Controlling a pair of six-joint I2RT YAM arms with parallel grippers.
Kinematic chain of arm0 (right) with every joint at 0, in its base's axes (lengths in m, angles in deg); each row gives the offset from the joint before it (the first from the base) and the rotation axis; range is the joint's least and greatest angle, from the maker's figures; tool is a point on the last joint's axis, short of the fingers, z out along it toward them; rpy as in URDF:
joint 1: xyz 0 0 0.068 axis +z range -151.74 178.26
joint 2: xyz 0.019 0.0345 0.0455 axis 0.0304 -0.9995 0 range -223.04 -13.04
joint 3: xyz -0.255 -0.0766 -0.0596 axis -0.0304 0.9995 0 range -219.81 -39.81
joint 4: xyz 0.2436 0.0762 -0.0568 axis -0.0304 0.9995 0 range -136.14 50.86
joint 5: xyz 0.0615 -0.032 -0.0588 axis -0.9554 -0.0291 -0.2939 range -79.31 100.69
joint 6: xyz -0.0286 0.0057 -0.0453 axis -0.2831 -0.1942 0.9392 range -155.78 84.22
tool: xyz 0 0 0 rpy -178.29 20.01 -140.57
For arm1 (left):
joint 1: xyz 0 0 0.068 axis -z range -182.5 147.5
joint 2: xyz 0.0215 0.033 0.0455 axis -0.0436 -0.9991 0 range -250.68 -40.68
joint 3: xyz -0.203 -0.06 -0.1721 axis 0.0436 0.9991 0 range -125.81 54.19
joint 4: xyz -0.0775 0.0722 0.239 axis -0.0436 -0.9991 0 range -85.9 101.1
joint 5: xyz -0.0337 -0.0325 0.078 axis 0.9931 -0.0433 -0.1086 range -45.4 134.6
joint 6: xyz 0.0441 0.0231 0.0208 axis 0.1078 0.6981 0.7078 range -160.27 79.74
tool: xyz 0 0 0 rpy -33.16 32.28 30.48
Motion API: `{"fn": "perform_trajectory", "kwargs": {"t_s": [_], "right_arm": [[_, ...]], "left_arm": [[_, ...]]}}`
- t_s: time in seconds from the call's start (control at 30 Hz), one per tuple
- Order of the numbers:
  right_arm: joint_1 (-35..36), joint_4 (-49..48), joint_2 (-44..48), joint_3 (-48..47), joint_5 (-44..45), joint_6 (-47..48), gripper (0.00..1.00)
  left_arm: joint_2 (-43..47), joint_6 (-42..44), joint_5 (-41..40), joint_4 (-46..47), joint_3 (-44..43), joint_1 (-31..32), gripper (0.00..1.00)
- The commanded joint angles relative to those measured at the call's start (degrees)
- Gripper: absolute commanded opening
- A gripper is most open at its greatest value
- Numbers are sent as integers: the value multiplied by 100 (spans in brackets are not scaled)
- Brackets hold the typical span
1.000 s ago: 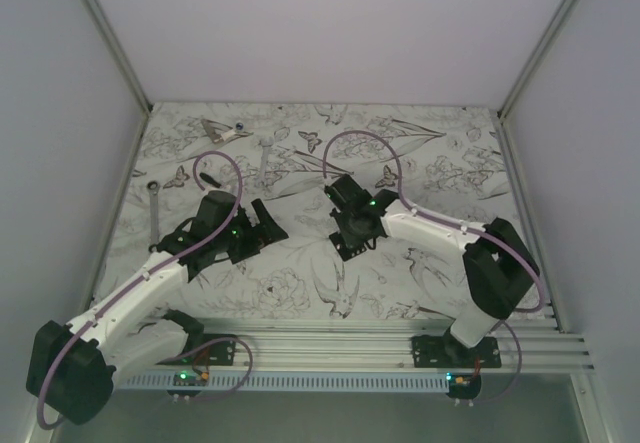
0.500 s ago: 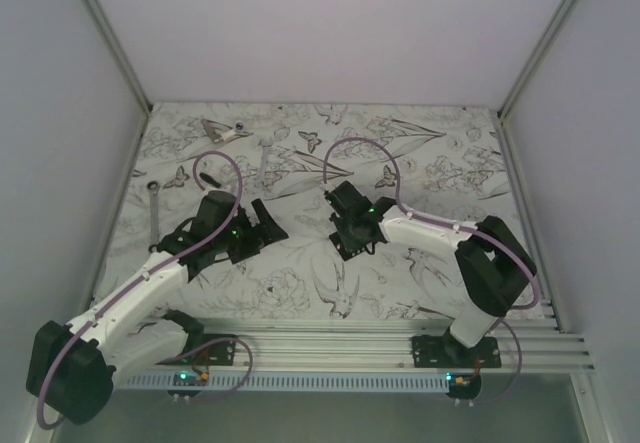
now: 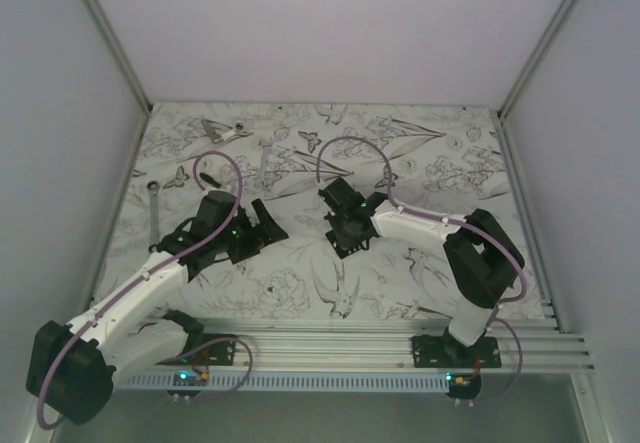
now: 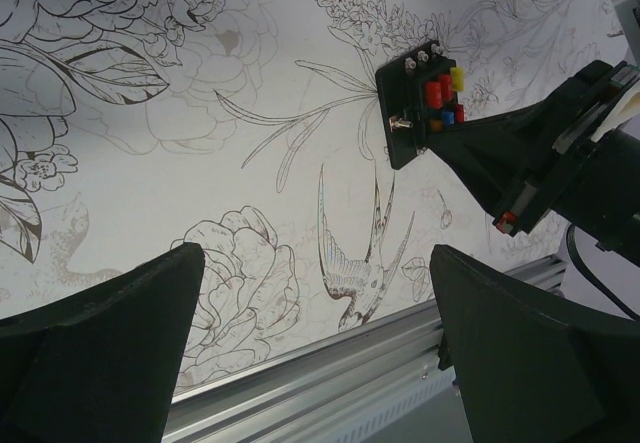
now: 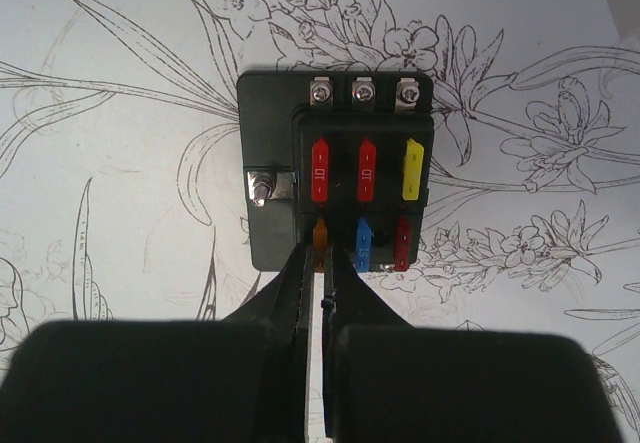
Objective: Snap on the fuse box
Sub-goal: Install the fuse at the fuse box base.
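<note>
Fuse box (image 5: 335, 183) lay flat on the floral table (image 5: 120, 213) at centre frame in the right wrist view, its fuses uncovered. The right gripper (image 5: 322, 263), jaws nearly shut, gripped the orange fuse (image 5: 321, 233) at the box's lower edge. The left gripper (image 4: 315, 253) hung spread wide, empty. A square, straight-down press would probably seat it best.

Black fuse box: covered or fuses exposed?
Exposed: the flat black plastic fuse box shows bare red, yellow, orange and blue fuses; no lid on.
</note>
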Motion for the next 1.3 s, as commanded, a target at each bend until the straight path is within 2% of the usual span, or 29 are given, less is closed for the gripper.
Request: {"fn": "perform_trajectory", "kwargs": {"t_s": [0.0,0.13,0.37,0.53,0.83,1.07,1.27], "right_arm": [[2,581,-621,-107,-299,103,0],[65,959,-1078,-264,-328,127,0],[412,1406,-990,-435,-378,22,0],[508,1286,-406,-586,-338,-171,22],[452,961,376,-990,-80,6,50],[-219,696,419,-1121,160,308,64],[-630,-223,295,-940,79,585,79]], "left_arm": [[44,-7,81,-105,114,-52,100],[50,1,111,-108,132,-52,100],[234,10,71,-160,231,-52,100],[348,28,19,-258,237,-52,100],[386,74,-20,-401,242,-50,100],[201,237,-57,-509,101,-52,100],[-78,337,-35,-506,6,-60,100]]}}
